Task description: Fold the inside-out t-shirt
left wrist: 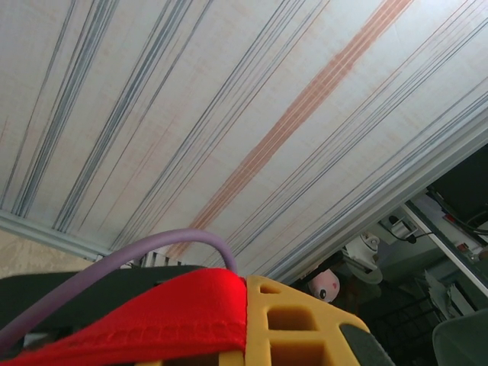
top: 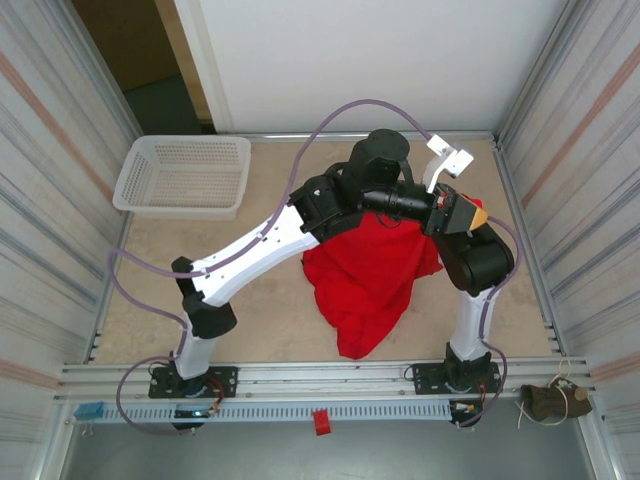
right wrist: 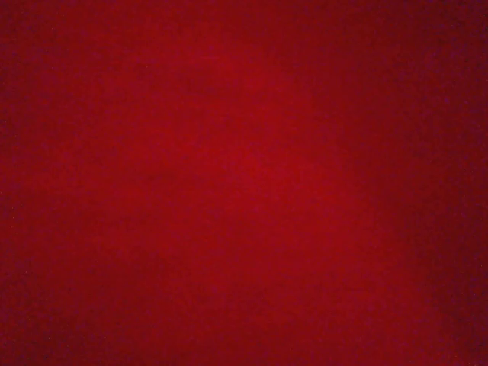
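Right of centre in the top view: the inside-out t-shirt (top: 372,275), bunched in a red heap, upper part hoisted between the two arms, lower tail trailing on the worktop (top: 250,330) toward the bottom of the frame. Left jaws clamped on a stitched hem of it, shown along the bottom edge of the left wrist view, red band pinched against a yellow jaw, striped wall beyond. Right jaws closed together, buried in the cloth, right wrist lens smothered in red; fabric caught between them or not: cannot tell. White mesh basket (top: 180,205) at upper left of the frame, well apart from the shirt, not involved. Judged step: early, gathering and lifting to find the edges, no fold made, no flat spread on the worktop. Judged next move: open the right jaws, then draw the right arm away, leaving the shirt hanging from the left jaws alone, to be laid flat before any folding. Calls for care with both arms close together above the heap, and for a steady left hold to keep the hem from slipping free.
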